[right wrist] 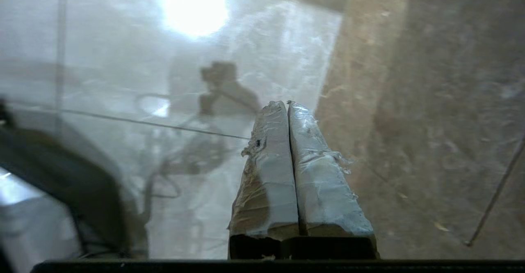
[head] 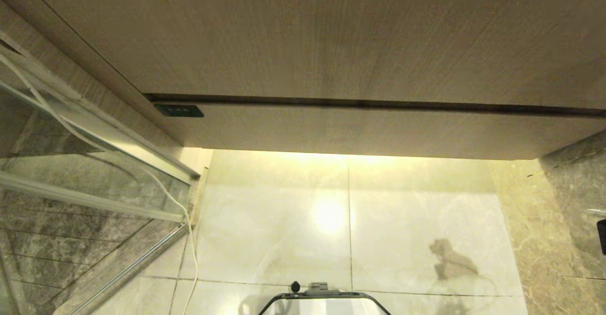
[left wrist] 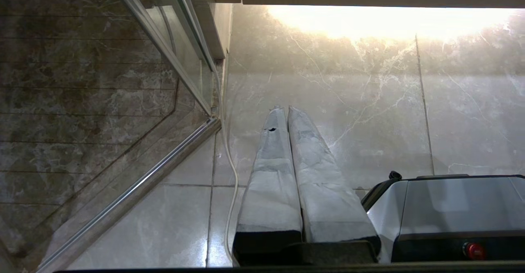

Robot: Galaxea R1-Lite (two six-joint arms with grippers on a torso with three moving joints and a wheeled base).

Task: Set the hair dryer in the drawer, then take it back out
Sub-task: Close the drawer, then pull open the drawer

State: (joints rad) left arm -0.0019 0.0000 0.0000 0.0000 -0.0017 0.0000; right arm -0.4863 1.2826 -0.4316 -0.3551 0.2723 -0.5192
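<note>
Drawer: pushed flush into the vanity, front face shut, so nothing can go in yet.
Hair dryer: nowhere in sight here; only a white cord trails down left of the drawer.
Right gripper: fingers pressed together, empty, hanging over floor tiles below the drawer, likely heading to pull it open.
Left gripper: closed, empty, parked low beside the robot base.

Glossy marble floor tiles under the cabinet's lit edge; glass shower door at left, white cable trailing alongside its frame.
</note>
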